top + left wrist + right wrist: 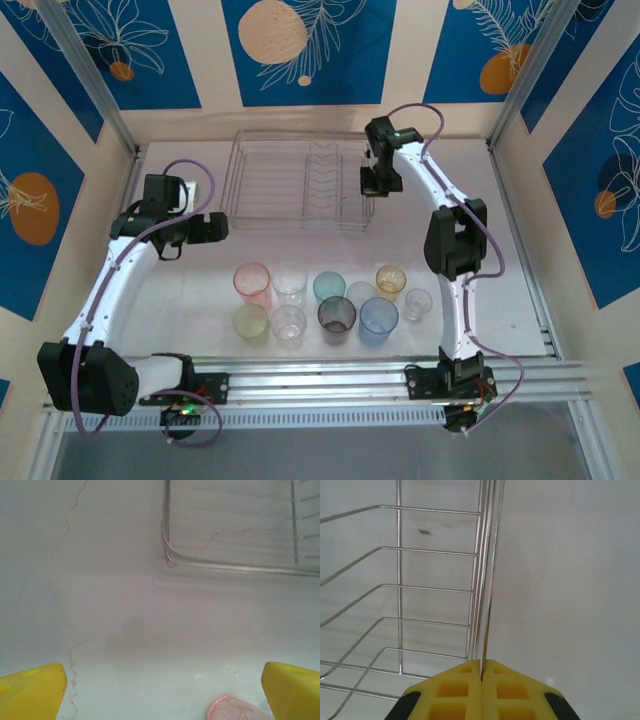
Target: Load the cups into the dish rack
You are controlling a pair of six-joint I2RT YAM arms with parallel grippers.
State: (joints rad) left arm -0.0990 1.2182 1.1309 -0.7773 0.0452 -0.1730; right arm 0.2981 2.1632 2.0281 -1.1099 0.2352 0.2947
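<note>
Spanning the far half of the white table (180, 290), rack (300, 216): silver wire, low sides, divider prongs in its right half, with the table surface showing through its floor from overhead. Right gripper (378, 182) at the rack's right side, clenched on the rim wire (487, 580), which runs down between the two yellow pads (481, 672). Left gripper (207, 228) near the rack's near-left corner, over bare table, fingers spread wide (162, 682) and holding nothing. Ten cups (328, 292), all on the table in front of the rack and well apart from it, in two loose rows. Back row, from the left: pink cup (252, 282), clear cup (290, 283), teal cup (329, 285), faint clear cup (360, 293), amber cup (391, 281), small clear cup (417, 303). Front row: yellow-green cup (251, 321), second clear cup (288, 326), grey cup (336, 319), blue cup (378, 320). They appear to stand mouth up, and their contents cannot be told. The faint clear cup is partly overlapped by the blue cup. The left wrist view cuts the rack to one rounded corner (167, 555) and the pink cup (230, 711) to its rim at the bottom edge.
</note>
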